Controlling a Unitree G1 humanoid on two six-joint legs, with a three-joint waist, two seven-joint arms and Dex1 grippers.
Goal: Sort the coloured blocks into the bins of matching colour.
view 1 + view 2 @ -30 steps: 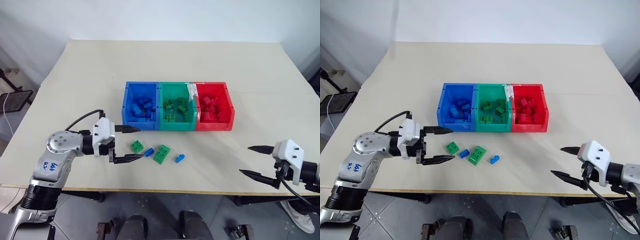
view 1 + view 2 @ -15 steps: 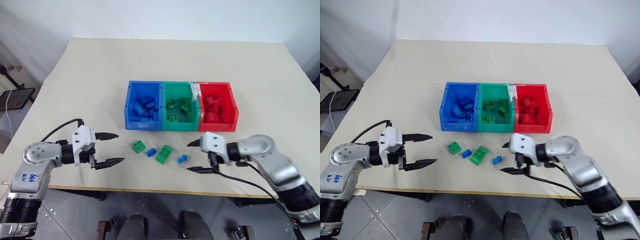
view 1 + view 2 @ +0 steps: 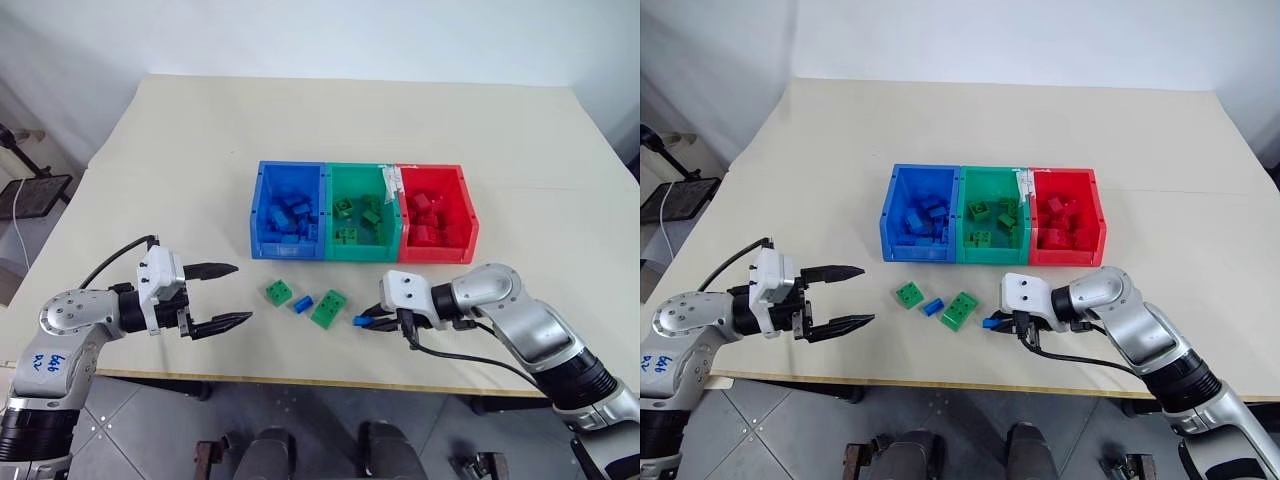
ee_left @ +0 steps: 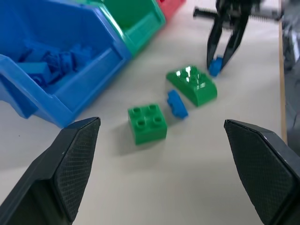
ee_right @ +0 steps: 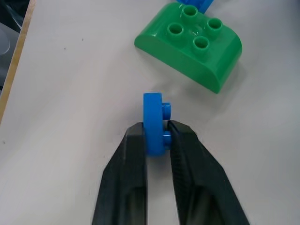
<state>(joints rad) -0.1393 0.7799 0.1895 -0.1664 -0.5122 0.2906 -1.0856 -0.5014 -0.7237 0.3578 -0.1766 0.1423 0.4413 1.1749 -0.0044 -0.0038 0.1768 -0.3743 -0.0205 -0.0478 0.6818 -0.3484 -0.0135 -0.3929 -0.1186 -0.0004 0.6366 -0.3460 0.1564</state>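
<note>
table (image 3: 200, 150): three bins are set in a row, blue, green, red
left gripper (image 3: 228, 296): held spread wide, nothing grasped
right gripper (image 3: 368, 322): clenched on small blue block (image 5: 153, 123), low over the table beside curved green block (image 5: 192, 43)

Pale beige bench (image 3: 200, 160) against a white wall (image 3: 300, 35). Left of the bench, a dark stand (image 3: 28, 190) trailing a white cable (image 3: 14, 228). Below its front edge, grey floor tiles (image 3: 320, 415).

Three bins (image 3: 362, 222) walled off the table's (image 3: 200, 150) middle; three loose blocks (image 3: 304, 300) crowded the near strip, with open tabletop far and left.
</note>
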